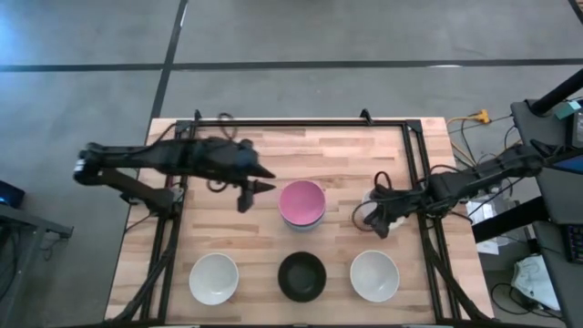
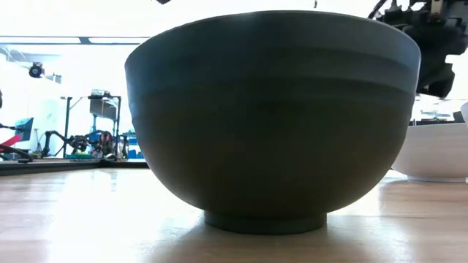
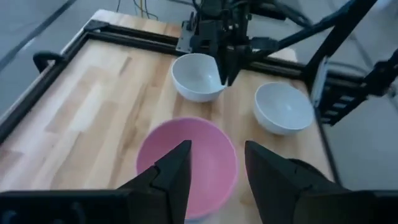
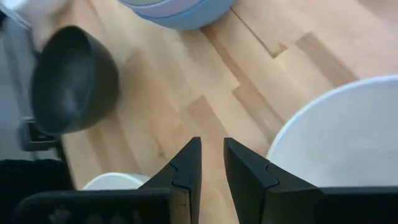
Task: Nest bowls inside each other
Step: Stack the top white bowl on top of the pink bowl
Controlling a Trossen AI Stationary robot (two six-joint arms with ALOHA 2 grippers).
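Seen from above, the left gripper (image 1: 258, 189) hovers left of centre frame, fingers spread and holding nothing, its tips aimed toward the pink-topped stack of bowls (image 1: 301, 204) that sits just to its right at the middle of the bench (image 1: 346, 155). The left wrist view confirms the line-up: the pink bowl (image 3: 189, 163) lies directly ahead of the parted fingers (image 3: 176, 171), its rim showing between them, but a long reach down and forward is needed to meet it.

At centre right of the overhead frame, the right gripper (image 1: 383, 219) hangs at the near edge of a white bowl (image 1: 378, 206) that its arm mostly covers. In the right wrist view its fingers (image 4: 186, 168) stand close together with a narrow gap and nothing between them, the white rim (image 4: 336, 140) lying just off to one side rather than in the gap.

Along the lower edge of the overhead frame three more bowls wait in a row, all but the right-hand one well apart from both grippers: a second white bowl (image 1: 213, 278) at lower left, a black bowl (image 1: 301, 276) at lower centre and a third white bowl (image 1: 374, 275) at lower right. The black bowl (image 2: 274, 120) fills the low view.

Bowls being round, no long axis governs the grasp; judged from position, the left arm is nearer the stack, the right arm nearer the loose white bowl beside it.
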